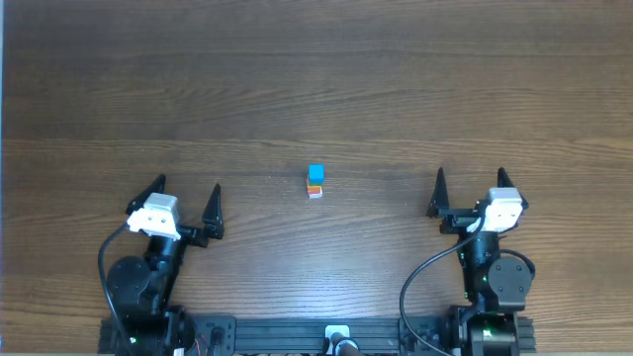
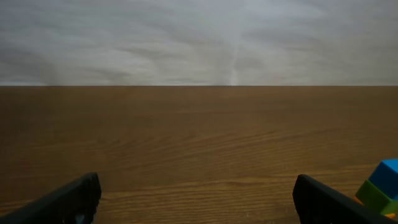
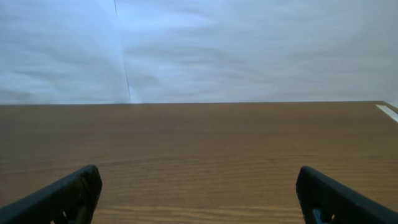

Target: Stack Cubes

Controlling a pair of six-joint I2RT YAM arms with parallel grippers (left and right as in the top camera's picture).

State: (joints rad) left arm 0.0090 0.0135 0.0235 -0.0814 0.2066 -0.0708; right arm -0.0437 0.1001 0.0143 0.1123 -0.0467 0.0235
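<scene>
A small stack of cubes (image 1: 316, 181) stands in the middle of the wooden table, a blue cube (image 1: 316, 174) on top with orange and red showing beneath it. In the left wrist view the stack (image 2: 380, 191) sits at the picture's edge, blue over green over orange. My left gripper (image 1: 186, 205) is open near the table's front left, well apart from the stack. My right gripper (image 1: 471, 190) is open at the front right, also well clear of it. Neither holds anything between its fingers (image 2: 68, 200) (image 3: 62, 196).
The wooden table (image 1: 316, 89) stretches wide and bare behind the stack. A pale wall (image 3: 199, 50) rises beyond the table's far edge. The arms' bases (image 1: 326, 336) stand along the front edge.
</scene>
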